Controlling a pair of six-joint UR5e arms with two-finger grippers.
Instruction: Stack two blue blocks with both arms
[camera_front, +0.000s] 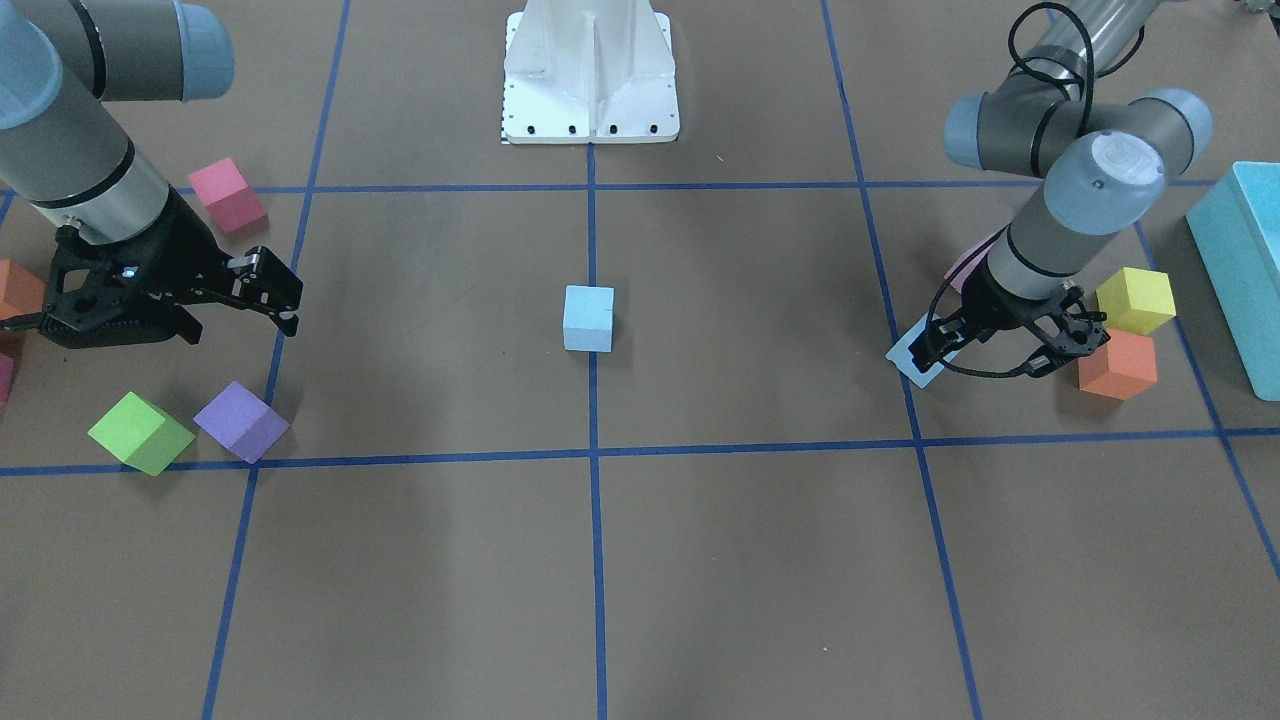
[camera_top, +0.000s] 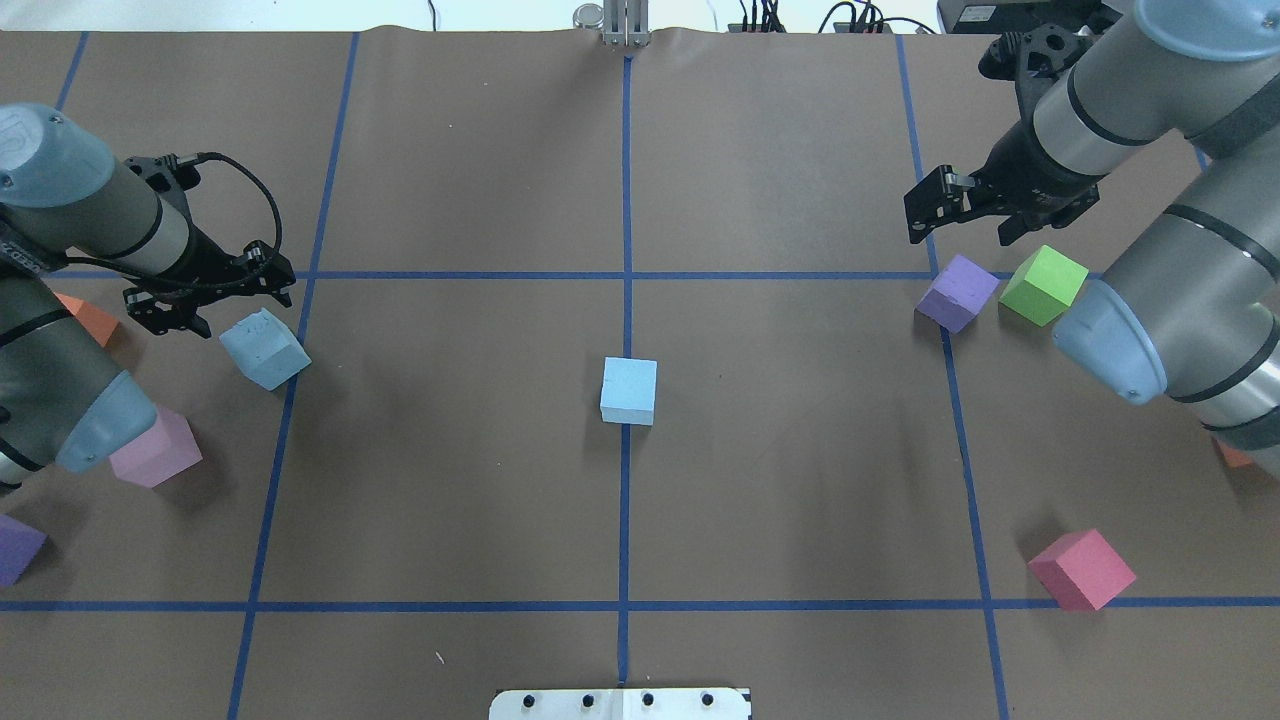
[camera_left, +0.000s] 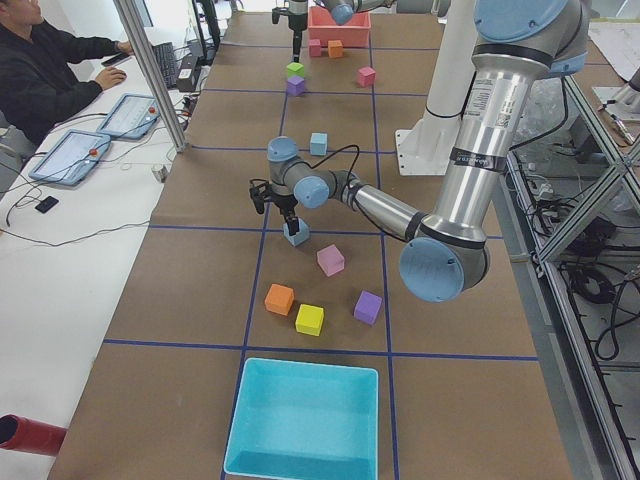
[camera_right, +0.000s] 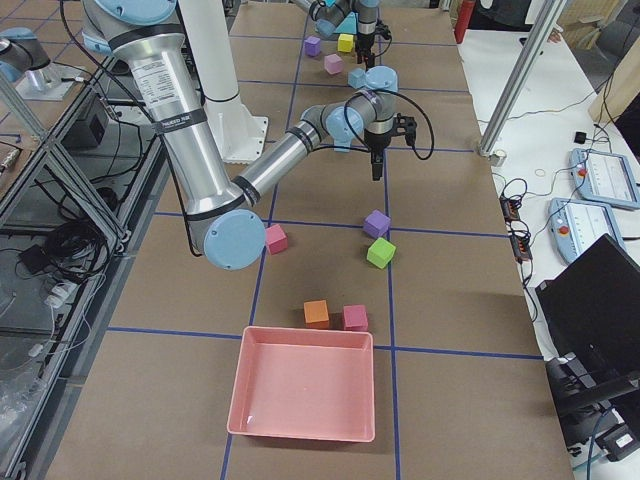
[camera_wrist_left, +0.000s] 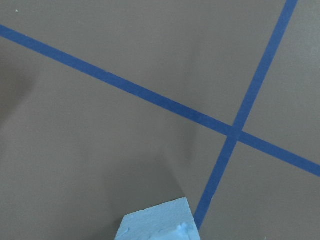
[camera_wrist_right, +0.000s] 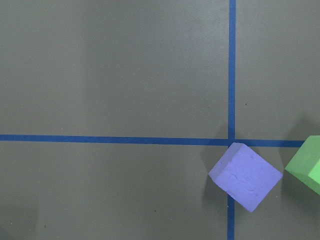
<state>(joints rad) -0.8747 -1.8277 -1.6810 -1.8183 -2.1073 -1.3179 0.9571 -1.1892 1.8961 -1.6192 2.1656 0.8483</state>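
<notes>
Progress: nothing stacked.
Cubes: pale sky-blue foam cube (camera_top: 629, 390) at tabletop (camera_top: 800, 500) centre; second sky-blue foam cube (camera_top: 264, 347) far left.
My left tool (camera_top: 214, 300): released, hovering over second cube.
My right tool (camera_top: 960, 232): released, empty.
Remaining: grasp, carry, stack.

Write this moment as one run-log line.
left end effector: open, at side blue block | right end effector: open, empty | centre blue block: alone | stack: not started
</notes>
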